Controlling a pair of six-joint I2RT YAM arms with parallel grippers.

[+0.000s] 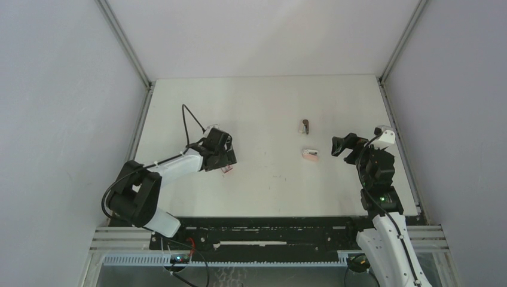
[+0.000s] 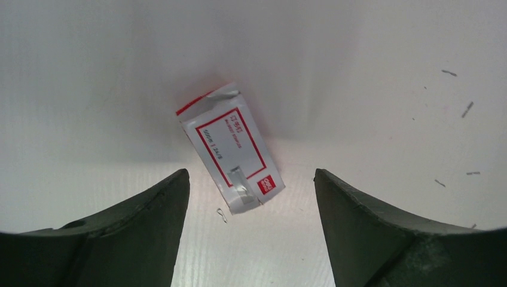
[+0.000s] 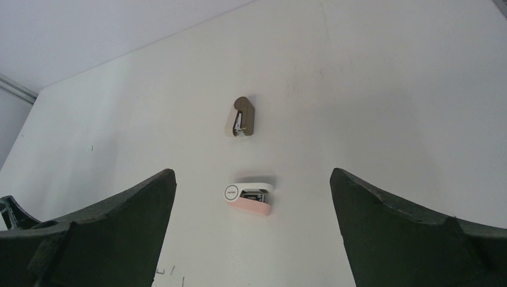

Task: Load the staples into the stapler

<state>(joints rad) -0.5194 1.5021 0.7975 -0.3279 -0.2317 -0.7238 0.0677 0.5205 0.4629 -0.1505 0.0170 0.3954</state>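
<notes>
The staples box (image 2: pixel 230 146), white with red print, lies flat on the table just beyond and between my left gripper's (image 2: pixel 250 172) open fingertips, not touching them. In the top view the box (image 1: pixel 227 169) peeks out below the left gripper (image 1: pixel 226 156). The stapler (image 3: pixel 242 116), a tiny dark hinged piece, lies mid-table (image 1: pixel 305 126), far ahead of my right gripper (image 3: pixel 252 172), which is open and empty. The right gripper (image 1: pixel 339 145) sits to the right of the stapler in the top view.
A small pink-and-white device (image 3: pixel 251 198) lies between the stapler and the right gripper, and shows in the top view (image 1: pixel 309 154). Loose staples (image 2: pixel 467 109) are scattered on the table near the box. Grey walls enclose the table (image 1: pixel 269 191).
</notes>
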